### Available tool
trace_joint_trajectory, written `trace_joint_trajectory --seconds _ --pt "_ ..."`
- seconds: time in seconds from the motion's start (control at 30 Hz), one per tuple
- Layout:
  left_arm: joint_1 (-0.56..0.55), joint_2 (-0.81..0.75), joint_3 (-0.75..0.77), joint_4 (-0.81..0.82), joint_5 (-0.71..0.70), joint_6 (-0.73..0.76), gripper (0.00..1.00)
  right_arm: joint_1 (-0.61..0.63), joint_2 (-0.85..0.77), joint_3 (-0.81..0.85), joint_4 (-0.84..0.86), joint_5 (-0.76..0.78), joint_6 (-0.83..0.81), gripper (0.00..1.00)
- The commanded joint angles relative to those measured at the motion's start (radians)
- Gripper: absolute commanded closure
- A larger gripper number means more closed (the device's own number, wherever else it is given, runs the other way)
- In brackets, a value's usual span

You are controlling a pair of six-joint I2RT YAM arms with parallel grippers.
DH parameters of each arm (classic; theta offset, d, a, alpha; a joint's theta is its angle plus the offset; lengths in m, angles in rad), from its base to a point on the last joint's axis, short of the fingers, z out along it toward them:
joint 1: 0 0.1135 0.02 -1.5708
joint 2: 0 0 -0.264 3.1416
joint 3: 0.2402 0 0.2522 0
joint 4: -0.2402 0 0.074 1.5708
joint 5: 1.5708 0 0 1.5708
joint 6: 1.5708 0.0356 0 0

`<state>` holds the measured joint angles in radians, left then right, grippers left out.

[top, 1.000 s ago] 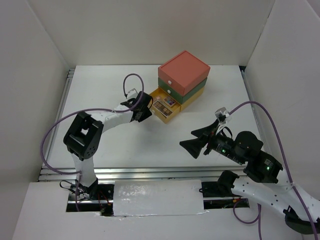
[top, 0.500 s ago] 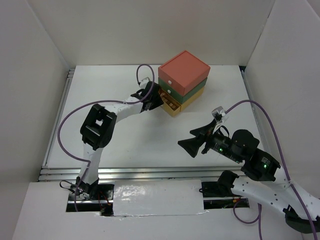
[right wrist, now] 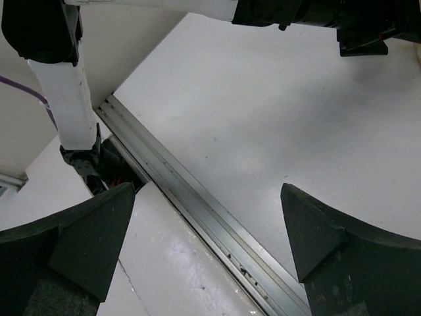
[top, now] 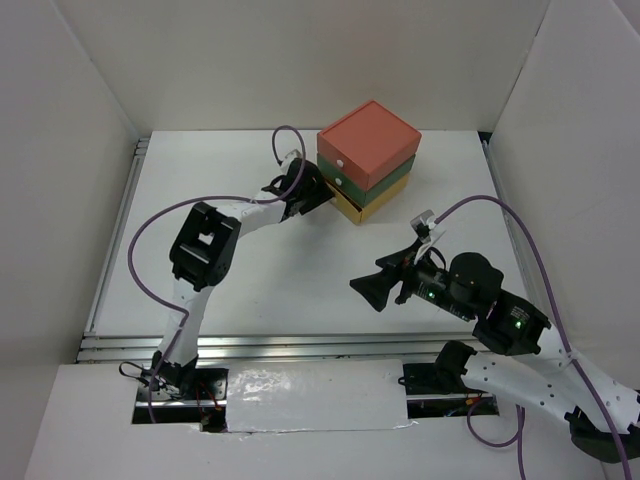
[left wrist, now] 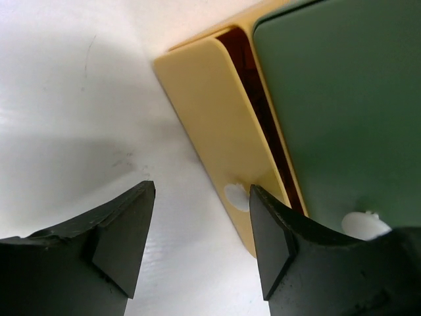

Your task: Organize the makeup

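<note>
The drawer box (top: 368, 150) stands at the far middle of the counter (top: 250, 280), orange on top, green in the middle and yellow at the bottom. The left gripper (top: 318, 190) is at its left near face, low down at the yellow drawer (left wrist: 210, 125). Its fingers are spread apart, and the drawer's white knob (left wrist: 235, 196) shows between them. I cannot tell whether they touch the drawer front. The yellow drawer is out only a crack. A dark brown strip (left wrist: 260, 112) shows in the slit, and the makeup itself is hidden. The right gripper (top: 368, 273) hangs over bare counter at the near right, wide open and holding nothing.
</note>
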<state>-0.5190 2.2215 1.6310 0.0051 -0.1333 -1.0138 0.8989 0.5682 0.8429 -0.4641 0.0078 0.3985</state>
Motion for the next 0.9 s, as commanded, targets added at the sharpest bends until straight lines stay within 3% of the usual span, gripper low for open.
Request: trace_joint_trajectory --seconds 0.0,0.1,0.3,0.6,0.73,0.87 --pt "0.010 0.014 -0.028 0.145 0.052 -0.028 0.28 0.005 0.009 0.007 0.044 0.012 -0.023 0.00" --pt "0.013 0.012 -0.063 0.222 0.073 -0.042 0.23 0.005 0.013 0.008 0.042 0.009 -0.023 0.00" --pt "0.014 0.023 -0.071 0.252 0.096 -0.055 0.21 0.006 0.013 0.004 0.039 0.011 -0.021 0.00" --pt "0.014 0.026 -0.074 0.254 0.110 -0.066 0.10 0.005 0.012 0.004 0.036 0.011 -0.021 0.00" --pt "0.017 -0.058 -0.158 0.143 0.038 -0.094 0.03 0.005 0.009 0.008 0.035 0.004 -0.018 0.00" --pt "0.017 -0.245 -0.278 0.011 -0.064 -0.086 0.01 0.006 0.004 0.012 0.036 0.011 -0.010 0.00"
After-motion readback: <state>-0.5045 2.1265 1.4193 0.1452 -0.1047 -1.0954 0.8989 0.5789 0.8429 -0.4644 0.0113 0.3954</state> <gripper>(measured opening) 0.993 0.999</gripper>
